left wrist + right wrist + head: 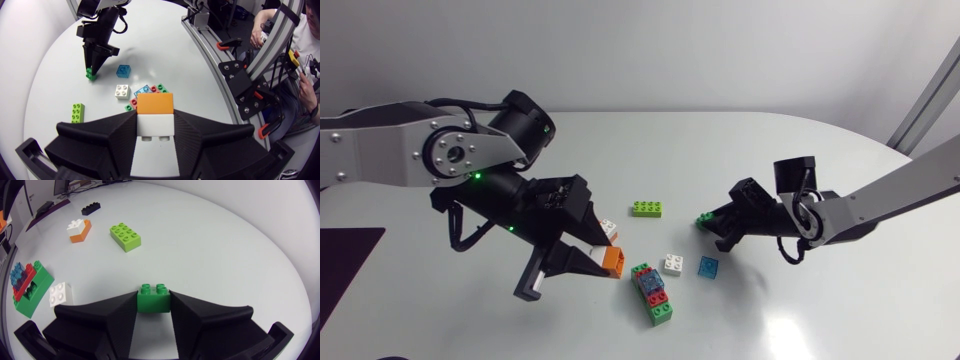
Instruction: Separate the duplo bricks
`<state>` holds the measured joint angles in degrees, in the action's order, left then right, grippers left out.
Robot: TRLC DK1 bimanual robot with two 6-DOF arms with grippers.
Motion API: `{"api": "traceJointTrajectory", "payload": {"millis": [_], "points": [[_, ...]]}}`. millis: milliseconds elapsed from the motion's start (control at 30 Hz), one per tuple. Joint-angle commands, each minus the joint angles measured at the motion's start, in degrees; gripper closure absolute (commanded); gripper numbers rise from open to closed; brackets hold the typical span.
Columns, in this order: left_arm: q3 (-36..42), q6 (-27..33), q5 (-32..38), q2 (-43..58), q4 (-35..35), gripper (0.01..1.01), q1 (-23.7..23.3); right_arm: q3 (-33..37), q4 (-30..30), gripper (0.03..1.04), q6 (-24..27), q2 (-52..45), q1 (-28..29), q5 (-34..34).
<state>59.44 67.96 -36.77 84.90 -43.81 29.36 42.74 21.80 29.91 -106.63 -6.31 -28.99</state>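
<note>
An orange brick stacked on a white brick is sitting clamped between the broad fingers of the left gripper, which is pressing the pair from both sides. Just ahead of it, a mixed stack of green, red and blue bricks is lying flat on the white table, with a small white brick and a clear blue brick close beside it. Farther across, the right gripper has its jaws around a small green brick, held down near the tabletop. A long lime brick is lying apart between the two arms.
</note>
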Motion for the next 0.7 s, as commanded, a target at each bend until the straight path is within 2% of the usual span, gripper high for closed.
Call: {"api": "traceJointTrajectory", "payload": {"millis": [0, 67, 133, 167, 433, 667], "points": [[-1.08, -1.34, 0.30, 1.58, 0.57, 0.826, 0.78, -4.25, -0.62, 0.61, 2.87, 0.63, 1.12, -0.10], [-0.73, -1.69, 0.65, 2.02, 0.92, 0.826, 1.31, -5.83, -0.44, 0.42, 3.66, 2.30, 1.74, -0.27], [-0.29, -2.22, 0.83, 2.37, 1.36, 0.826, 2.01, -6.62, -0.97, 0.15, 4.72, 3.18, 2.61, -0.54], [-0.03, -2.57, 0.83, 2.55, 1.45, 0.826, 2.28, -6.79, -1.15, 0.09, 4.89, 3.62, 3.05, -0.63], [1.29, -3.98, 2.23, 2.99, 1.54, 0.826, 4.03, -7.15, -4.66, 0.07, 5.33, 10.39, 3.32, -1.50], [1.82, -4.07, 3.55, 3.16, 2.06, 0.826, 4.91, -3.81, -22.59, 0.07, 6.30, 28.49, 3.84, -5.99]]}}
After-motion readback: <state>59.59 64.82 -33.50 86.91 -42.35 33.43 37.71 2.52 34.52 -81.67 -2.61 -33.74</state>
